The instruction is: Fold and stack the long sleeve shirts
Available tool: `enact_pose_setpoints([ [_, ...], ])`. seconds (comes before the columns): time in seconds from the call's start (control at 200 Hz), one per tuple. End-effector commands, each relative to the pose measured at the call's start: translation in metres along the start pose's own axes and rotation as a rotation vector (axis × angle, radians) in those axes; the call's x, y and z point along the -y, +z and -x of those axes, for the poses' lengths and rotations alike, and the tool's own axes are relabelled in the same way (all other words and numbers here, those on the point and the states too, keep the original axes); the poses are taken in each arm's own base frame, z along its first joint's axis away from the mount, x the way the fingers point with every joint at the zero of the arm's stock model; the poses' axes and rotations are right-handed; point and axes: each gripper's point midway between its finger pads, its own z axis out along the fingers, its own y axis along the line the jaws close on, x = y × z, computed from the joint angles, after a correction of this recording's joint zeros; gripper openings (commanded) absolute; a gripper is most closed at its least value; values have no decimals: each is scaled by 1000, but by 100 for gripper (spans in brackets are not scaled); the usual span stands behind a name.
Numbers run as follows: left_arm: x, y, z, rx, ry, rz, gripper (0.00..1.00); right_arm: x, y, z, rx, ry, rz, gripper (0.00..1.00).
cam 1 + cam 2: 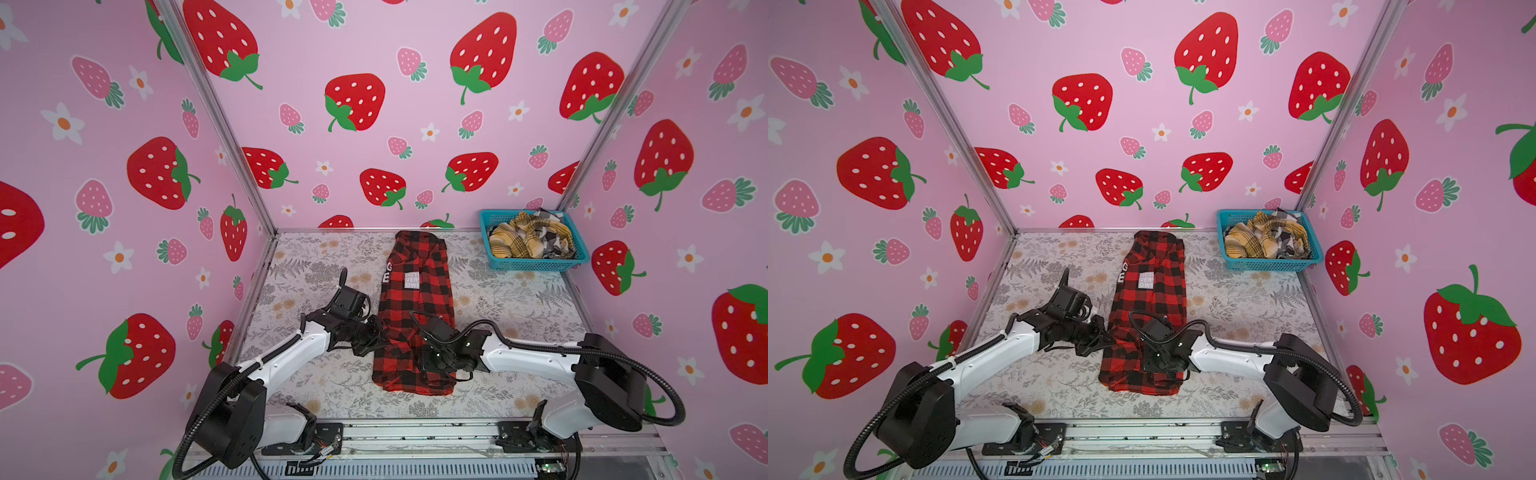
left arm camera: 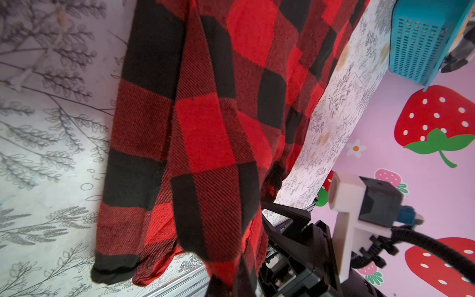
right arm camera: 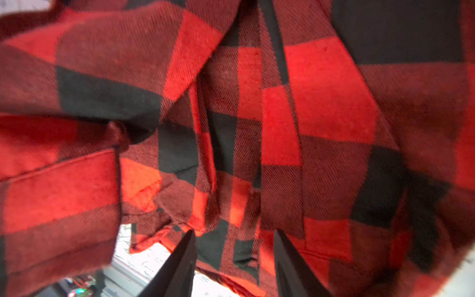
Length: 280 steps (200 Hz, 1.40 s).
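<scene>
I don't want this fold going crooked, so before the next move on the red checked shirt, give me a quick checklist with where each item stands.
1. Left hand gripping the red-and-black shirt at its left edge: ok, shut, cloth looks pinched.
2. Right hand gripping too: not ok, it stands open over the cloth.
3. Shirt narrowed to a long strip on the table: ok.
4. Lower part smooth: not ok, puckered between the hands.
5. Basket clear of the shirt: ok, it stands apart in the far right corner.
</scene>
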Motion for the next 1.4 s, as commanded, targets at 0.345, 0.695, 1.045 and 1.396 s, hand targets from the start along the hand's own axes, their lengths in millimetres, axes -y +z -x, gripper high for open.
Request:
enact_pose_setpoints([
  [0.345,-1,-4,4,20,-16,-13,0,-31,9,-1,-27,-218,-158,43],
  [0.695,-6,-3,5,19,-25,-14,0,-29,31,-7,-64,-237,-194,28],
  [1.045,-10,-3,5,16,-24,-1,0,-23,1,-1,14,-182,-193,0],
  [1.396,-20,0,2,1,-22,35,0,19,-2,-17,-8,-1,-58,0],
])
